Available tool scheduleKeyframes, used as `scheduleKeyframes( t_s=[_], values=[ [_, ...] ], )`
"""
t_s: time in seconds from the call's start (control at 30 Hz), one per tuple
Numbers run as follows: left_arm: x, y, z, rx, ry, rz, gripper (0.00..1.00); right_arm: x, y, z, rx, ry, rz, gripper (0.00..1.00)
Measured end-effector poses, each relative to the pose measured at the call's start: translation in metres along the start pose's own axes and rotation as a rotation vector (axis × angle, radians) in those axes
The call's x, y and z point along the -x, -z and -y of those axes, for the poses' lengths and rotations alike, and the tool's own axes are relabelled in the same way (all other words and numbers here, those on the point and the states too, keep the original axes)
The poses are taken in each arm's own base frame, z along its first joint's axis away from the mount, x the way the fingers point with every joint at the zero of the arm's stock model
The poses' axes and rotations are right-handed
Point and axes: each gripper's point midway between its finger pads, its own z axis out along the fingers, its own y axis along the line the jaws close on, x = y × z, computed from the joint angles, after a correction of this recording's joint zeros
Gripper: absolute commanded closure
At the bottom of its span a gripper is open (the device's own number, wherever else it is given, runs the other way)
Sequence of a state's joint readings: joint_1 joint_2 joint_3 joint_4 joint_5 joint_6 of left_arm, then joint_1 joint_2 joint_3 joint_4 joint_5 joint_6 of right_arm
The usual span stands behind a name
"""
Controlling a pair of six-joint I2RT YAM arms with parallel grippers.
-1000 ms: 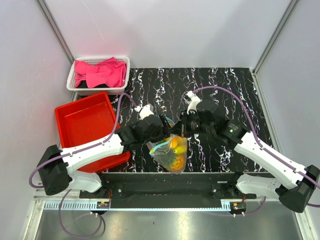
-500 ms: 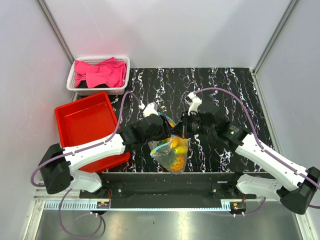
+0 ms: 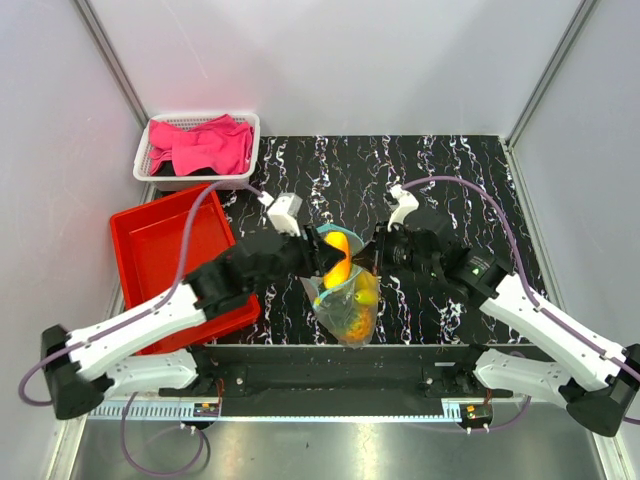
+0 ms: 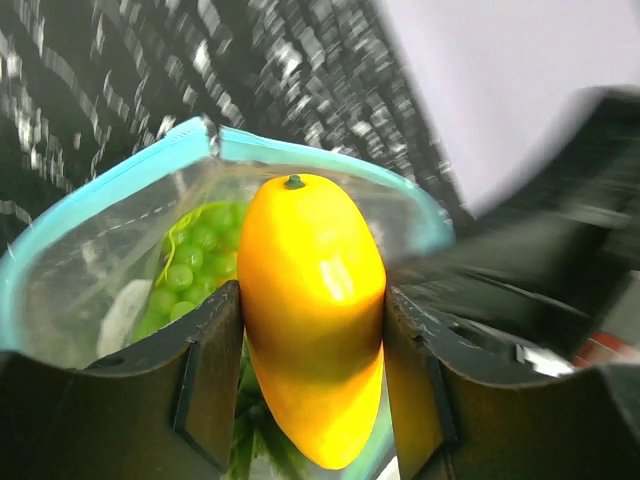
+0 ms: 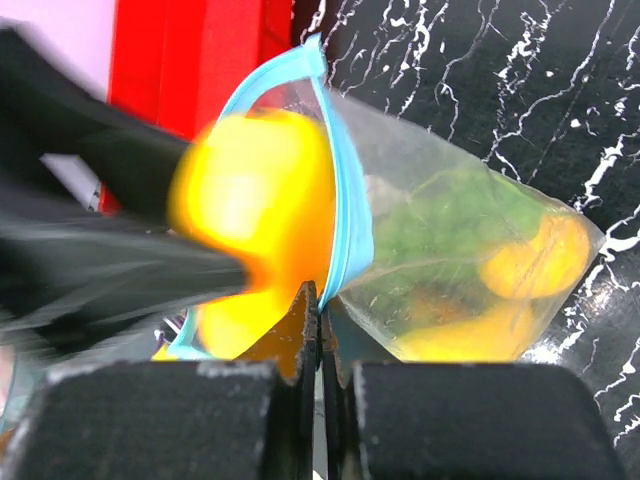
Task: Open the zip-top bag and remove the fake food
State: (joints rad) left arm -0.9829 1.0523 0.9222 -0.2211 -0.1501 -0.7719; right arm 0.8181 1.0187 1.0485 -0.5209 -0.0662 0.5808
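The clear zip-top bag (image 3: 350, 305) with its light blue zip strip (image 5: 348, 215) hangs open above the table's front middle. My left gripper (image 3: 325, 258) is shut on a smooth yellow-orange oval fake food piece (image 3: 338, 256), held just above the bag's open mouth; it fills the left wrist view (image 4: 312, 300). Green grapes (image 4: 190, 265) and other yellow-orange pieces (image 5: 530, 255) lie inside the bag. My right gripper (image 5: 320, 300) is shut on the bag's blue rim and holds the bag up.
A red bin (image 3: 170, 245) stands to the left of the bag. A white basket (image 3: 245, 135) with pink cloth (image 3: 205, 145) sits at the back left. The black marbled mat (image 3: 450, 180) covers the table.
My left gripper has lifted out of the bag with the yellow-orange piece in it, and it is still over the bag. My right gripper has kept its hold on the rim.
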Motion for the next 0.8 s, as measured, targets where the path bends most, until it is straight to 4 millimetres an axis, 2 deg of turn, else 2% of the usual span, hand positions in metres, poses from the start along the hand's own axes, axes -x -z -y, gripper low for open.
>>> scheduleKeyframes(
  t_s=[0.13,0.2,0.33,0.4,0.47,0.57,0.63,0.73,0.8],
  values=[
    [0.034,0.036,0.018,-0.092,-0.069,0.122,1.00,-0.004,-0.002,0.004,-0.011,-0.001,-0.009,1.00],
    [0.047,0.051,0.019,-0.098,-0.091,0.174,1.00,-0.007,-0.003,0.006,-0.015,-0.001,-0.015,1.00],
    [0.070,0.079,-0.002,0.027,-0.125,0.255,1.00,-0.009,-0.003,0.007,-0.017,-0.002,-0.018,1.00],
    [0.078,0.093,-0.025,0.145,-0.121,0.285,1.00,-0.008,-0.001,0.007,-0.013,-0.001,-0.013,1.00],
    [0.080,0.110,-0.061,0.317,-0.091,0.304,1.00,-0.006,0.002,0.005,-0.006,0.000,-0.005,1.00],
    [0.070,0.136,-0.119,0.555,-0.036,0.309,1.00,-0.005,0.005,0.003,0.002,0.001,0.005,1.00],
    [0.057,0.147,-0.153,0.680,-0.003,0.300,1.00,-0.005,0.005,0.003,0.003,0.003,0.005,1.00],
    [0.024,0.155,-0.203,0.855,0.040,0.241,1.00,-0.005,0.006,0.003,0.007,0.006,0.003,1.00],
    [0.000,0.157,-0.228,0.939,0.053,0.189,1.00,-0.005,0.006,0.003,0.007,0.006,0.003,1.00]
  ],
)
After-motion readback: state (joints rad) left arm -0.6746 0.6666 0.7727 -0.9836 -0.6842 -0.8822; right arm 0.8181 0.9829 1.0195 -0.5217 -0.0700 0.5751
